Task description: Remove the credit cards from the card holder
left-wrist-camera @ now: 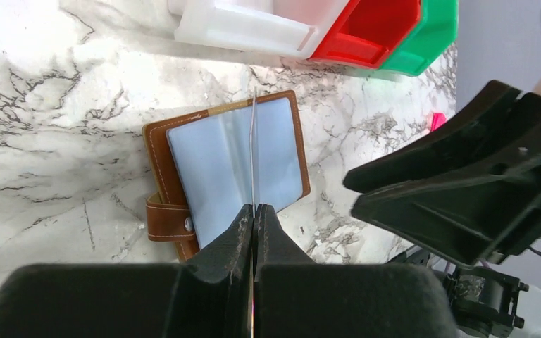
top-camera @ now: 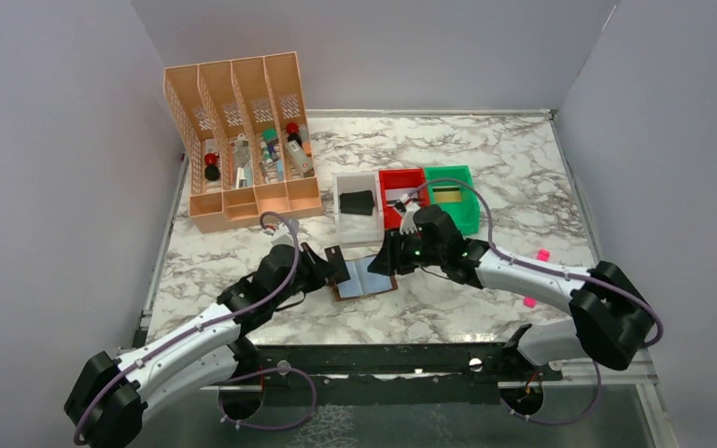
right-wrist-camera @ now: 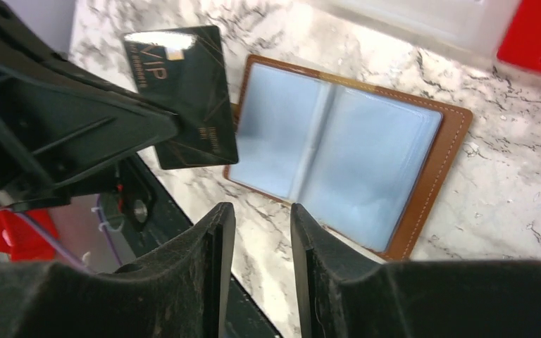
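- Fingers [left-wrist-camera: 238, 236] of the left gripper [left-wrist-camera: 254, 208] are clenched on one black VIP card [right-wrist-camera: 183, 95], pinching its long edge; the card stands on edge in the air just above the card holder [right-wrist-camera: 426, 179].
- Fingers [right-wrist-camera: 215, 243] of the right gripper [right-wrist-camera: 262, 208] are parted and grasp nothing, hovering over the holder's near side.
- The one card holder lies open and flat on the marble table [top-camera: 485, 154], near the middle of its front edge, between the two grippers; two clear blue-grey sleeve faces show upward, with a snap strap [left-wrist-camera: 169, 224] at one side.
- Three small bins sit in a row just behind it: white [top-camera: 344, 182], red [top-camera: 403, 177], green [top-camera: 467, 210].
- One orange file organiser [top-camera: 243, 201] with four compartments stands at the rear left corner.
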Robot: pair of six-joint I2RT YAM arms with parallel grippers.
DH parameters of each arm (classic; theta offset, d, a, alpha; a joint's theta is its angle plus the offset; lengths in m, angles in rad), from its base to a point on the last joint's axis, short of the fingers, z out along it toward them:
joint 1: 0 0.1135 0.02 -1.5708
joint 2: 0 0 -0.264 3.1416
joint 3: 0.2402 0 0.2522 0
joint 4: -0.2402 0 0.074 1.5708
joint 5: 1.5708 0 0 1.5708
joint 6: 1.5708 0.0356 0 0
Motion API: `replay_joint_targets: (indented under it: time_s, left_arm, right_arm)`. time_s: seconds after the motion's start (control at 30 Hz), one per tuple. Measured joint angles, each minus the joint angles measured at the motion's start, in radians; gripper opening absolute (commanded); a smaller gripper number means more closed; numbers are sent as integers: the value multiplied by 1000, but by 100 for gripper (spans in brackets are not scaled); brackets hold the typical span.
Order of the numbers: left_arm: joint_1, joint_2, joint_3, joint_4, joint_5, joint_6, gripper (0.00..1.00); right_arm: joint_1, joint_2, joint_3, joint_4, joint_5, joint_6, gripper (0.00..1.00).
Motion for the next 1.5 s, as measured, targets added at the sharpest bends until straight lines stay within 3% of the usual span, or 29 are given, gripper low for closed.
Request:
replay_joint_targets:
  time_s: [0.27, 0.47, 0.63, 1.0, 1.1, 1.3, 1.5]
  left_arm:
    - [0, -55, 0, 63, 45, 77, 0]
    - [0, -34, 0, 175, 152, 136, 0]
    - [0, -2, 0, 231, 231, 162, 0]
    - [0, 23, 3, 309, 370, 201, 0]
    - [0, 21, 6, 316, 380, 214, 0]
    - [0, -10, 6, 339, 390, 220, 0]
    - [0, -19, 6, 376, 423, 246, 0]
  right_arm:
    - [0, -135, -54, 1, 36, 8, 66]
    - [-12, -157, -82, 44, 7, 26, 68]
    - [-59, -161, -125, 164, -111, 55, 68]
    - [-148, -47, -149, 530, -458, 183, 52]
    - [-152, -11, -164, 601, -511, 215, 48]
    - [-159, -7, -194, 703, -587, 249, 28]
    - [-168, 35, -208, 836, -655, 294, 21]
